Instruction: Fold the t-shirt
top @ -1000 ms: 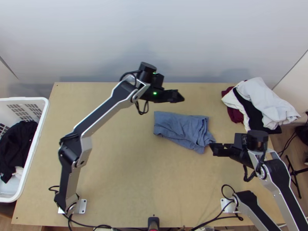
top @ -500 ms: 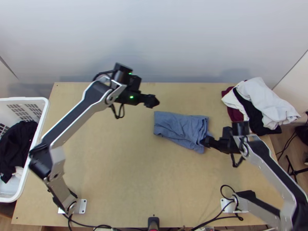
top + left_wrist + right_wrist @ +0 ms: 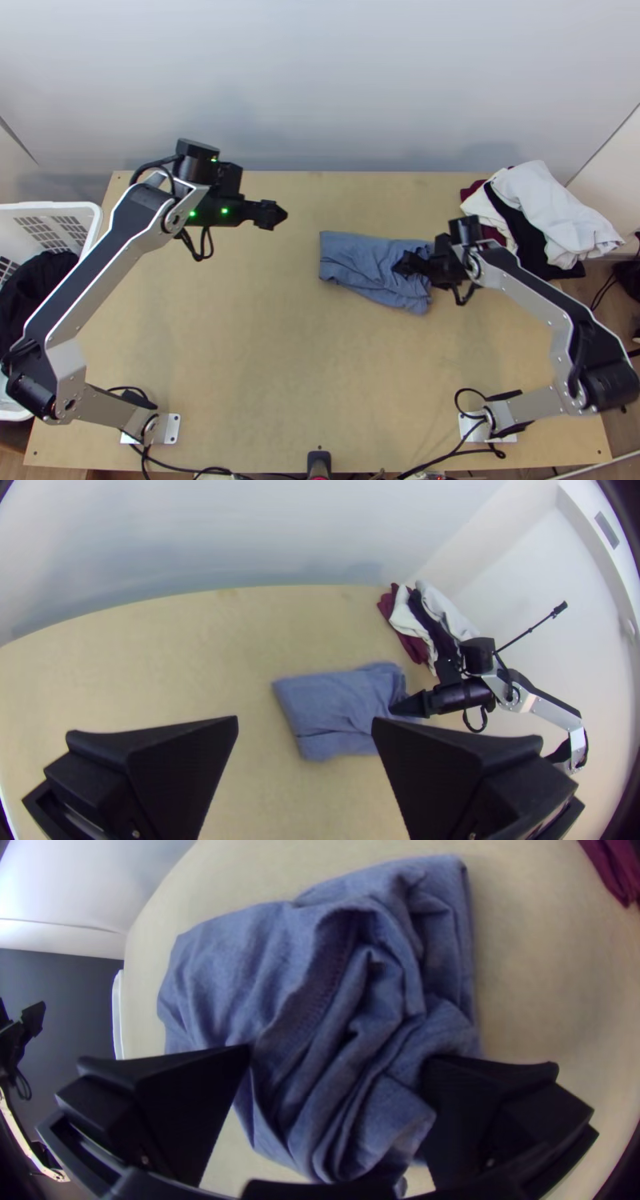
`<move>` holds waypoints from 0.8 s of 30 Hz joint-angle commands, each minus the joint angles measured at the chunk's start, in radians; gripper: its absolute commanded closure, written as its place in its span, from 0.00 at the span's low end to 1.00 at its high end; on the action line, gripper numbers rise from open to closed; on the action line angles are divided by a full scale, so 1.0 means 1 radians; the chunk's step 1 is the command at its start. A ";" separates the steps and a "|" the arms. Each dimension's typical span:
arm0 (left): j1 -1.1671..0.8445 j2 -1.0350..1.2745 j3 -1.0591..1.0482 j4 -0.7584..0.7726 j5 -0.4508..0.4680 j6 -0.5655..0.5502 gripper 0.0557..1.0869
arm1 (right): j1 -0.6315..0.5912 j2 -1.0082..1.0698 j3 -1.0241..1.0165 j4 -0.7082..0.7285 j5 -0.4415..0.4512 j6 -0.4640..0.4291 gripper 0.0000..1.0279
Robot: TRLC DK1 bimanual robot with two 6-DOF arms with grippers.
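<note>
see a blue t-shirt [image 3: 360,260] on the light wooden table [image 3: 264,360], right of the middle in the top view. can call it folded into a compact bundle, fairly flat toward the left side, rumpled and bunched toward the right. can follow a stitched seam [image 3: 313,997] along an open, curving fold, with loose creases gathered beside it.

find the right gripper [image 3: 410,264] over the rumpled side of the t-shirt, coming in from the right. can read it as released, with fingers [image 3: 467,1113] wide apart and rumpled cloth lying between them in the right wrist view. cannot tell whether either fingertip is touching the cloth.

find the left gripper [image 3: 272,214] well left of the t-shirt and a little toward the far edge, over bare wood. can read it as released too, with fingers [image 3: 160,767] spread wide in the left wrist view and no cloth held. notice small green lights [image 3: 225,211] glowing near that wrist.

see a pile of clothes [image 3: 532,212] at the table's far right corner, with white, black and maroon pieces stacked loosely. see a white basket [image 3: 60,210] at the left edge, partly behind the left arm, holding a black garment [image 3: 36,280].
</note>
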 commanded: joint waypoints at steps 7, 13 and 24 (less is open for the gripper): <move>0.037 -0.056 -0.056 0.005 -0.006 -0.018 0.05 | 0.085 0.084 0.183 -0.038 0.053 -0.150 0.97; 0.115 -0.118 -0.151 0.003 -0.005 0.000 0.05 | -0.020 -0.040 0.324 -0.081 0.110 -0.225 0.97; 0.196 -0.288 -0.391 0.019 -0.005 0.049 0.05 | -0.054 -0.088 0.302 -0.190 0.118 -0.303 0.97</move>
